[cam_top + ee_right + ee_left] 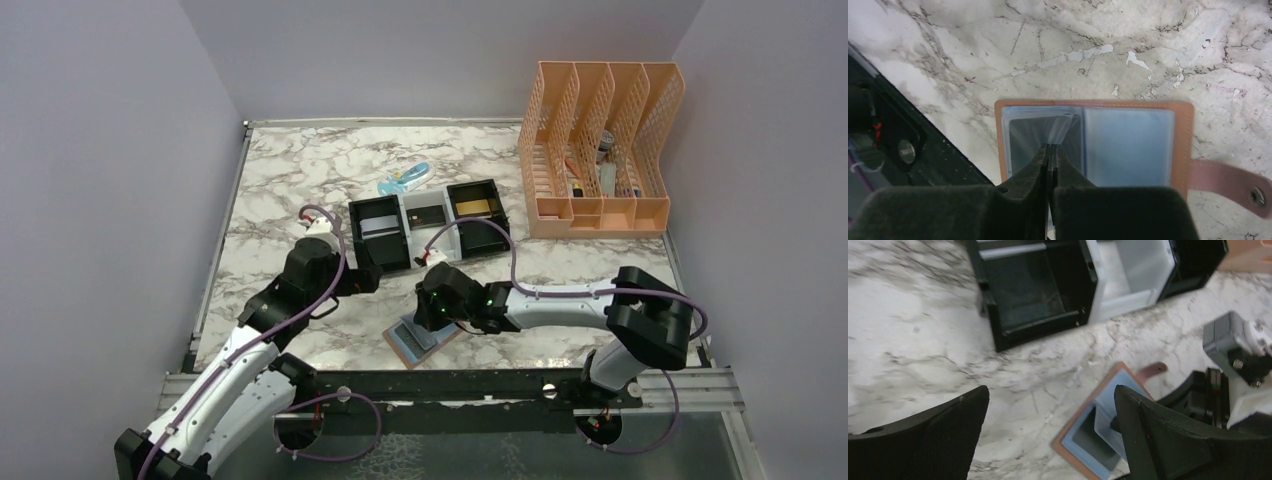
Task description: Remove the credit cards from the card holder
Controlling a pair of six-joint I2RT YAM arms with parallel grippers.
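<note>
I count two arms, one card holder [410, 345], three credit cards [430, 213], one tray [452, 243] with three compartments, one peach file rack [545, 150] with four slots, and one small blue object [405, 180].

In the tray, the left black compartment holds a silvery card [378, 226]. The white middle one holds a dark card [430, 213], and the right black one holds a gold card [474, 206]. The card holder lies open and flat at 6 o'clock from the tray, near the front edge, with its snap tab [1233, 182] stretched out on the marble.

The right gripper [1052, 150] is over the holder's left pocket. Its fingers are pressed together, and the pale pocket film is pulled up in a peak to their tips. I cannot tell if a card is between them. The left gripper [1050, 430] hovers at 7 o'clock from the tray, just beside it, with its fingers wide apart and nothing between them.

The rack stands at 2 o'clock from the tray, with some small things inside that I cannot make out. The blue object lies at 12 o'clock from the tray.

The table [290, 170] is white marble with grey veins, and plain lilac-grey walls [100, 150] stand on three sides.
</note>
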